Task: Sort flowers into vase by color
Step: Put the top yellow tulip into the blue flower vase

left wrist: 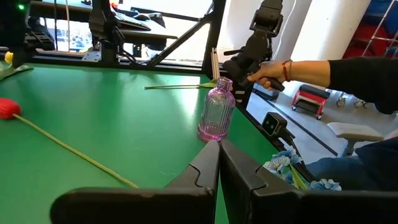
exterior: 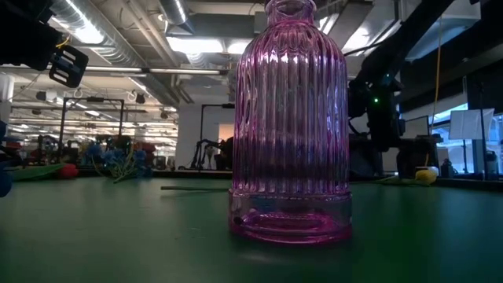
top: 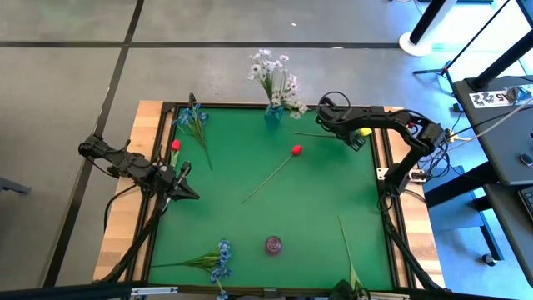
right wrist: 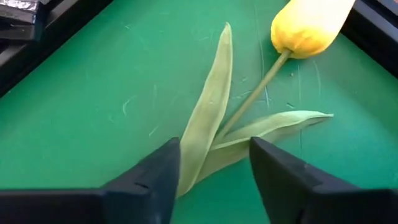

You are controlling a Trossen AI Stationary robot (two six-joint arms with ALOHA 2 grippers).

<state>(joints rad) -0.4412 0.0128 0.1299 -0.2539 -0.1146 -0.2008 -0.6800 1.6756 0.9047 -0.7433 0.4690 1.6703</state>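
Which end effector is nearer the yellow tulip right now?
Right. The right end effector hangs just over the yellow tulip, open fingers either side of its leaves. The left end effector sits shut at the table's opposite, left edge, far from it.

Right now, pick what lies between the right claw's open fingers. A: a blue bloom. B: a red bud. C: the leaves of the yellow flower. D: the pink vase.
C: the right wrist view shows the right claw open over the yellow flower, its leaves lying between the fingers.
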